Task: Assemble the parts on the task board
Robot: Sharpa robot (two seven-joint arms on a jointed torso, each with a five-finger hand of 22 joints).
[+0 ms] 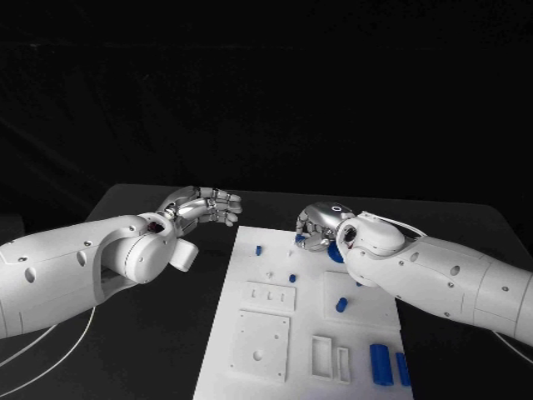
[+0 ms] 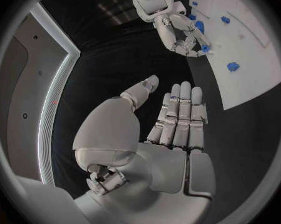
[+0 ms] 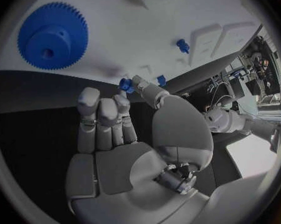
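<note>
The board (image 1: 302,333) lies in the lower middle of the head view, its far end reaching up between the two hands. The right hand (image 1: 321,223) hovers at the board's far right corner, just right of centre in the frame. In the right wrist view its thumb and a fingertip (image 3: 123,100) close narrowly on a small blue part (image 3: 125,84), which sits right at the tips, with the other fingers curled close together beside it. A blue gear (image 3: 52,35) lies flat on the board beyond those fingers, apart from them, in the upper left of that view, and a small blue peg (image 3: 182,46) stands further along the board. The left hand (image 1: 201,205) hangs over the black table (image 1: 158,350) just left of the board's far corner, fingers straight and a little apart, thumb out, holding nothing. Two blue bars (image 1: 388,365) lie near the board's lower right corner in the head view.
</note>
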